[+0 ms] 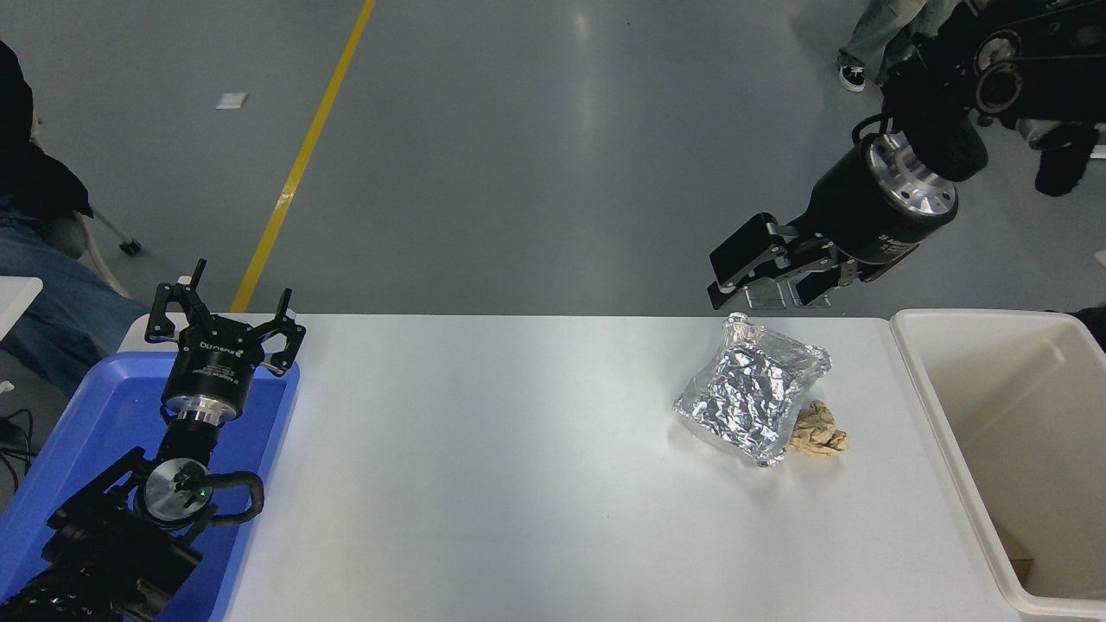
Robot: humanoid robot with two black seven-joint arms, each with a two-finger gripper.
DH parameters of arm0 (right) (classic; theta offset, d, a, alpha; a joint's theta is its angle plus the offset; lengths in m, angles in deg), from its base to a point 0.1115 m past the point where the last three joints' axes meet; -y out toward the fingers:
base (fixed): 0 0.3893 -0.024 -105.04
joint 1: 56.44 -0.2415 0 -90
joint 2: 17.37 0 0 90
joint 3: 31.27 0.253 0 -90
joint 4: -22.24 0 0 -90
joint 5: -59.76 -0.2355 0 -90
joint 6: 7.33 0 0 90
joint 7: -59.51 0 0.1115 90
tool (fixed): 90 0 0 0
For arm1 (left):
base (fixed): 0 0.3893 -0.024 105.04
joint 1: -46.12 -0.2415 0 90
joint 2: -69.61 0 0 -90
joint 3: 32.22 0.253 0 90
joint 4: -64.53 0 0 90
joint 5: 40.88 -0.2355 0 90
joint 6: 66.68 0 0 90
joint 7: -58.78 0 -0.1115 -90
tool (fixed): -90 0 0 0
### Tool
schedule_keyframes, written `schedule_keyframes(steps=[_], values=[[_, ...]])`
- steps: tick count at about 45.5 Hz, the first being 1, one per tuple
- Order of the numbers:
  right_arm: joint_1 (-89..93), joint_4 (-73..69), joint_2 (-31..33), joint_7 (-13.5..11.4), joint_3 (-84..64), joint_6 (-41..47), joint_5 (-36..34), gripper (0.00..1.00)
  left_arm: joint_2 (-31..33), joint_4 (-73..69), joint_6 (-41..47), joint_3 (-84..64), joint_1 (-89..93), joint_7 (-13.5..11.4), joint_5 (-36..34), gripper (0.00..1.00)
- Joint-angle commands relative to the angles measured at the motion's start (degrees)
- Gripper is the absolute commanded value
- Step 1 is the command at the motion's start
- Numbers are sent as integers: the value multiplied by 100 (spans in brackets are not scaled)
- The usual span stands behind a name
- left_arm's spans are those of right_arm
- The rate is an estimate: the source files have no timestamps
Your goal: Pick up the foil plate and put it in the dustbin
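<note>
The foil plate (750, 391), crumpled shiny silver, lies on the white table (484, 484) right of centre. The cream-white dustbin (950, 449) stands at the table's right edge, just right of the plate. My right gripper (734, 272) hangs in the air above the table's far edge, above and slightly behind the plate, apart from it; its jaws stand open and empty. My left gripper (225, 315) is parked at the lower left over the blue tray, open and empty.
A small tan crumpled paper wad (819, 432) lies against the plate's right side. A shallow blue tray (78, 449) sits at the table's left end. A seated person's leg (52, 294) is at the far left; another person's feet (855, 69) are at the top right.
</note>
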Motion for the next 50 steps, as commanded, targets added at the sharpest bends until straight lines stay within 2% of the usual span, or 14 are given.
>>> schedule_keyframes(steps=[1, 3, 6, 23, 30, 38, 50], values=[[-5, -56, -52, -14, 19, 19, -15, 100, 0, 8, 1, 0, -1, -13, 0, 100], [12, -47, -35, -14, 18, 19, -7, 100, 9, 8, 10, -35, -1, 40, 9, 100], [118, -47, -17, -14, 18, 19, 2, 100, 9, 8, 1, -26, -9, -21, 0, 100], [1119, 436, -148, -5, 36, 19, 397, 100, 0, 8, 2, 0, -1, -13, 0, 100], [2024, 1384, -570, -5, 36, -595, 653, 100, 0, 8, 10, 0, 8, -13, 0, 100], [3658, 3326, -1203, 4, 36, -1070, 653, 100, 0, -1, 1, 0, 8, -13, 0, 100], [5381, 4655, -1458, -66, 45, -2352, 661, 100, 0, 8, 1, 0, 8, -13, 0, 100]])
